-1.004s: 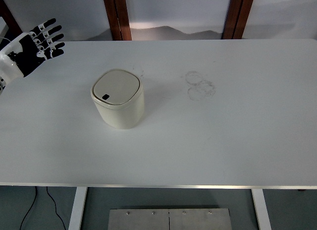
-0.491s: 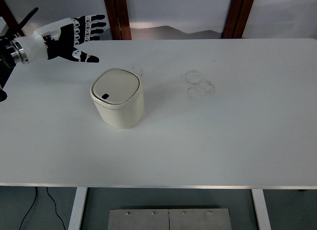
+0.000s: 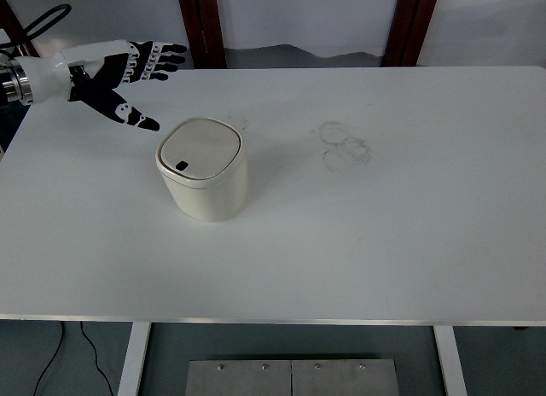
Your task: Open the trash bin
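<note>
Closing in from the 10 o'clock corner, the left hand (image 3: 115, 72) now sits up and left of the trash bin (image 3: 203, 170), much nearer than a second ago, when it was parked at the far left edge. Over the last half second it has rotated a bit and the thumb now points down toward the bin's rim. Fingers are spread flat, extended toward 3 o'clock, holding nothing. No contact with the bin; a visible gap of bare table (image 3: 409, 234) remains between thumb tip and lid.

Reading: approach phase only, the opening itself not started. The right hand is out of frame.

The bin stands upright, left of table centre, unmoved across the frames. Cream-coloured, rounded-square body, slightly tapered toward the base. Lid (image 3: 203, 148) is closed and sits flush, lighter panel inset in the rim. Small dark button or latch (image 3: 182, 166) at the lid's 7 o'clock edge, on the near-left side. Probably a press-to-open type, so the hand likely needs to come over the top and push there; that is a guess from the look.

Faint ring smudges (image 3: 344, 147) on the table at the bin's 2 o'clock, well apart.
</note>
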You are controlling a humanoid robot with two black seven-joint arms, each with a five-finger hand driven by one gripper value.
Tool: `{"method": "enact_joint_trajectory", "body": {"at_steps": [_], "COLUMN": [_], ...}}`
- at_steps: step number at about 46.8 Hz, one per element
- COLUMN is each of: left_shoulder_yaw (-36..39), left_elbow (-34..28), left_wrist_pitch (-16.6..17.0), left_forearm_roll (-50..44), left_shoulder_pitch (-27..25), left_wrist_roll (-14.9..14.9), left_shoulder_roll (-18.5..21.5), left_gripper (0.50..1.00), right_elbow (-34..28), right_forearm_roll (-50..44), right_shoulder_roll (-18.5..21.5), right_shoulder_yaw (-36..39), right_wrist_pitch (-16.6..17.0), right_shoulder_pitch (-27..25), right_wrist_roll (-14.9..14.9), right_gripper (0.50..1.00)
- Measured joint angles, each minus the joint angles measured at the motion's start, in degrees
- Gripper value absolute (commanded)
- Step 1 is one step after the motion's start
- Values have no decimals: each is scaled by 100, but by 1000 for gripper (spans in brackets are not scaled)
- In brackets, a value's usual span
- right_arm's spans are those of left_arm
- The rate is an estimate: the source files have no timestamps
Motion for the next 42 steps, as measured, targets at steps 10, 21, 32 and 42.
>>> {"method": "enact_joint_trajectory", "body": {"at_steps": [10, 21, 32, 42], "left_shoulder_yaw": [72, 466, 512, 849], "left_elbow": [-683, -958, -968, -924], "left_wrist_pitch": [0, 1, 1, 1], "left_forearm_roll": [439, 979, 1221, 1146], "left_shoulder_pitch": [-7, -315, -668, -849], "left_wrist_roll": [-10, -40, -45, -36], "left_shoulder_roll": [183, 271, 226, 81], "left_gripper": [1000, 1000, 1000, 1000], "right_elbow": [0, 0, 0, 0], "right_forearm_roll": [0, 0, 0, 0], "right_shoulder_roll": [0, 0, 0, 0], "right_shoulder_yaw": [-1, -2, -2, -2], "right_wrist_pitch": [0, 0, 0, 0], "right_shoulder_pitch": [0, 0, 0, 0], "right_wrist_roll": [0, -1, 0, -1], "right_gripper": [995, 995, 995, 995]}}
